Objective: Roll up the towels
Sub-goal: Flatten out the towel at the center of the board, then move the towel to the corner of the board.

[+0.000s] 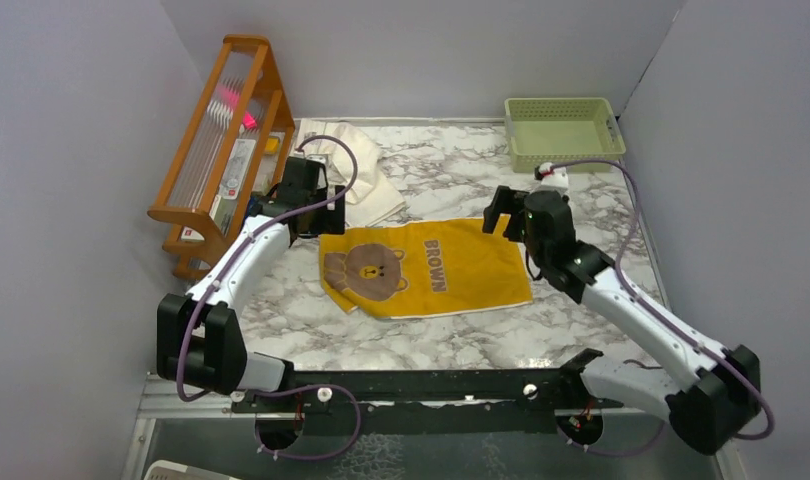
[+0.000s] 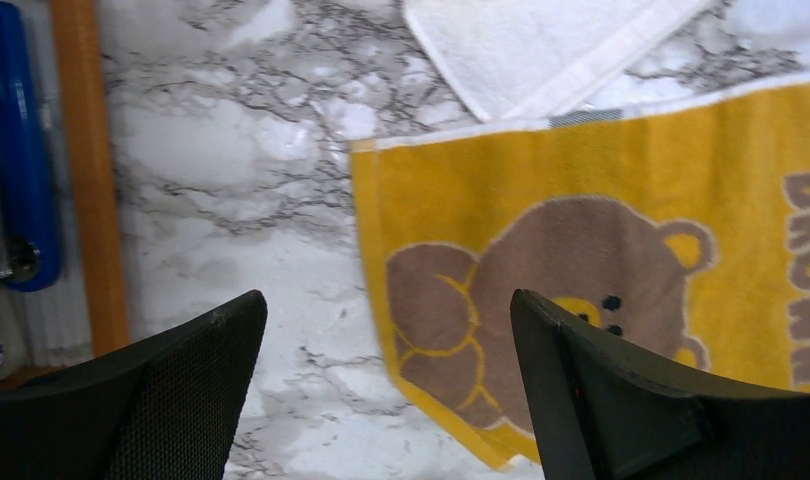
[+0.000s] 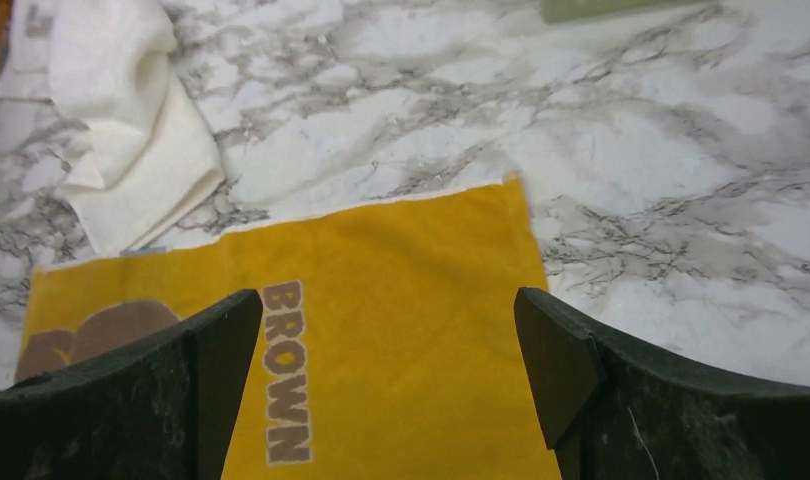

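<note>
Wide open, empty: left gripper, right gripper. We'd pinch the flat mustard-yellow bear-print cloth towel at its corners. We judge it soft, limp, light, prone to bunching.

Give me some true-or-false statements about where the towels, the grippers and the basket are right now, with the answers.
1. The yellow towel lies spread flat on the marble table. True.
2. The cream towel is neatly rolled. False: it lies crumpled near the wooden rack.
3. The left gripper and right gripper are both open, holding nothing. True.
4. The green basket holds a towel. False: nothing shows inside it.
</note>
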